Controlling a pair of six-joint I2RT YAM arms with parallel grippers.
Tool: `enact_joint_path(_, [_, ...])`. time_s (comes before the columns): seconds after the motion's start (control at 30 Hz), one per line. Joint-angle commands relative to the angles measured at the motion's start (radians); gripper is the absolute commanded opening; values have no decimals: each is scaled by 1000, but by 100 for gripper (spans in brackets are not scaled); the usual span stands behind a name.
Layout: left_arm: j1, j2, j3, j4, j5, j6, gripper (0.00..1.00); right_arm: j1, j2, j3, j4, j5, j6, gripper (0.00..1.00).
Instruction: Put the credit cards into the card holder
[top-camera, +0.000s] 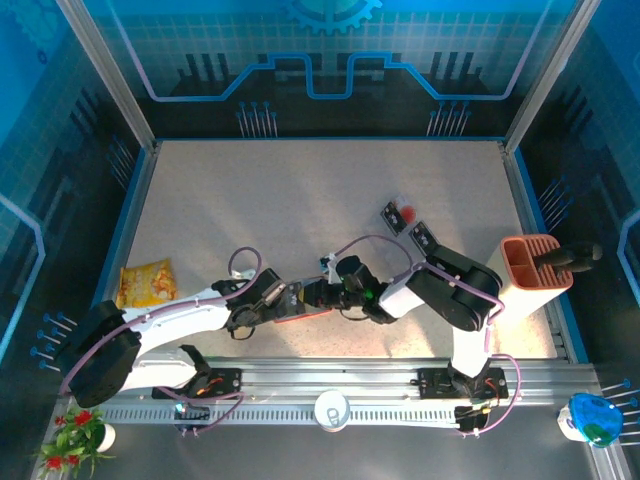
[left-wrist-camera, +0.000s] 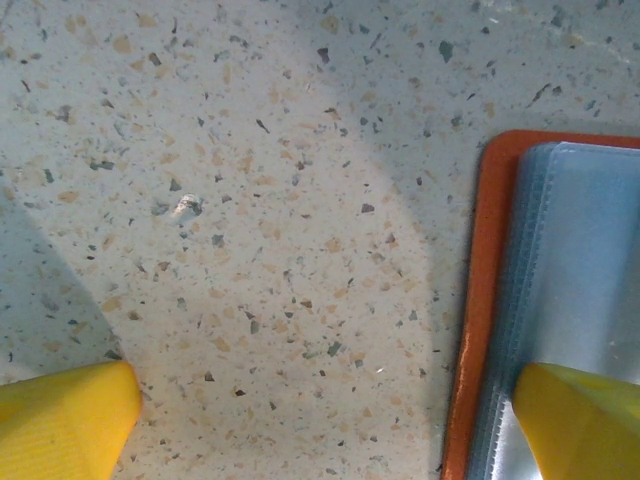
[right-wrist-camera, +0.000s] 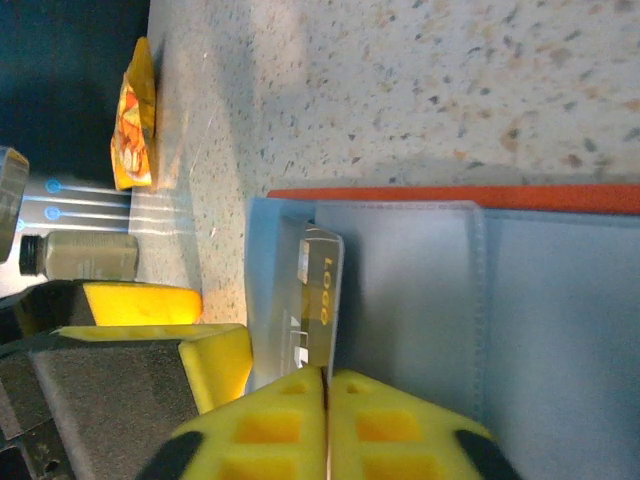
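Blue patterned panels wall in a pale speckled tabletop (top-camera: 300, 190), and both arms meet over its near middle, where the card holder (left-wrist-camera: 560, 250) lies spread flat with its red-orange cover underneath and its clear grey pockets facing up. From where I stand, the left claw (left-wrist-camera: 320, 400) is spread wide and grips nothing. One yellow finger (left-wrist-camera: 585, 420) rests on the pocket sleeve and the other sits on bare tabletop off the holder's edge, which looks like a way to pin the holder down so it cannot slide or fold shut. The right claw (right-wrist-camera: 326, 400) comes in low along the pockets with its pads pressed together. A thin credit card (right-wrist-camera: 320, 300), seen almost edge-on, runs out from between them with its far end at the mouth of a pocket. I take it the card is pinched by one end so the free end can be fed into the slot. Two loose cards (top-camera: 397, 215) lie well apart from this, farther back on the tabletop, not yet filed. A yellow snack packet (top-camera: 147, 282) lies off to the left and a terracotta slotted bin (top-camera: 535, 262) stands at the right edge, both well apart from the work.
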Motion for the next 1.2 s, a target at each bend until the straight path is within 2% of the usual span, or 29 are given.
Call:
enact_joint_path(0.0, [6,11,-33,3,22,-6,99,6,-25,23,-236,-54,-104,29])
enact_joint_path(0.1, [6,-39,-8,-34,12,-1,99,-25,-132,32,-355,-56,-169,40])
enact_joint_path(0.23, [22,-120,13,-85,-5,7,99,-38,-255,83,-583,-3,-286,41])
enact_joint_path(0.3, [41,-153,11,-100,-6,12,99,-38,-270,118,-661,14,-329,38])
enact_joint_path(0.47, [97,-184,-5,-131,4,29,99,-27,-232,206,-748,27,-393,19])
enact_joint_path(0.57, [122,-168,-12,-135,11,42,99,-12,-188,263,-782,37,-420,13])
enact_joint_path(0.77, [138,-108,-15,-99,22,62,99,13,-107,365,-834,58,-460,8])
enact_joint_path(1.17, [140,33,5,-38,43,93,99,44,-11,418,-870,95,-480,5])
